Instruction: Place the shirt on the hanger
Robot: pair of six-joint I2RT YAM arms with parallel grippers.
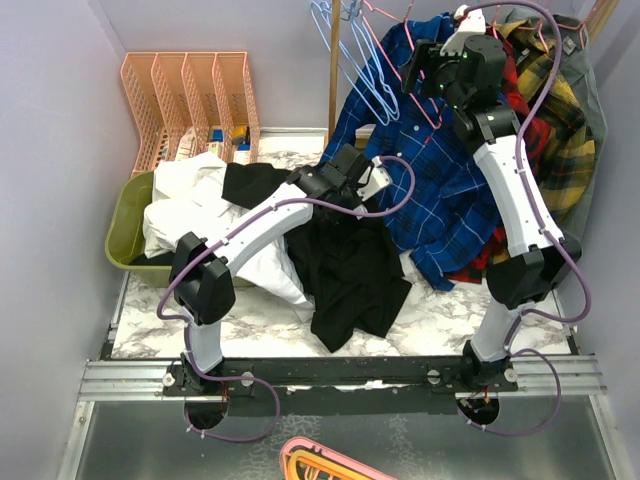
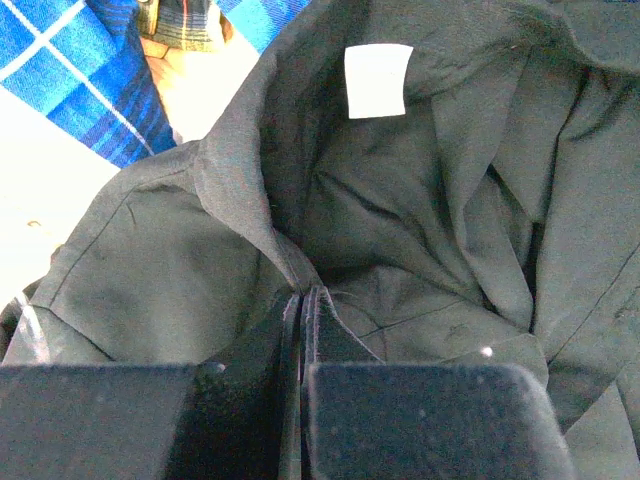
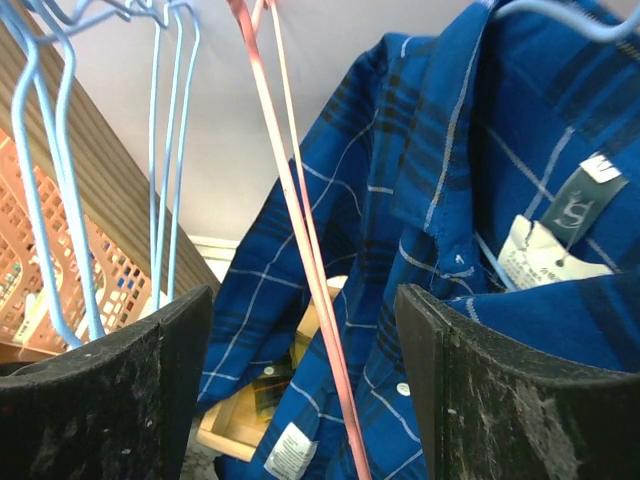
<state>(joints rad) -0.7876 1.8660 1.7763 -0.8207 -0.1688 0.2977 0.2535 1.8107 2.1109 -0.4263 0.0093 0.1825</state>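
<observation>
The black shirt lies crumpled on the marble table, partly over a white garment. My left gripper is shut on a fold of the black shirt near its collar, below a white label. The pink hanger hangs at the back among blue plaid cloth. My right gripper is raised there, open, with the pink hanger's wires running between its fingers without being clamped.
Light blue hangers hang left of the pink one. A blue plaid shirt and red and yellow plaid shirts hang at the back right. A green tub holds the white garment. A pink file rack stands behind.
</observation>
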